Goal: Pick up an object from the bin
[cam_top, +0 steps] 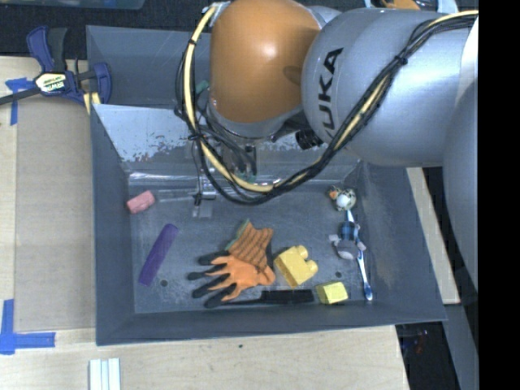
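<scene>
the gripper (205,197) hangs low at the back of the grey metal bin (114,258), under the arm's smooth orange cover (260,55) and loops of yellow and black cable (193,96). whether it is open or closed cannot be told from here, and nothing is seen in its grasp. it stands over bare, scuffed metal near the back wall. the nearest thing is a small pink block (140,202) with rounded ends, lying apart to its left.

further forward lies a flat purple stick (158,253), set on a slant. in the front middle there is an orange and black glove (231,270), soft and crumpled, its digits spread to the left. touching its right side is a yellow plastic toy brick (294,265) with studs. a thin black bar (284,296) lies along the front, ending beside a small yellow block (331,292). on the right lies a slim blue and white toothbrush (357,258), and behind it a tiny pale figure (343,197).
</scene>
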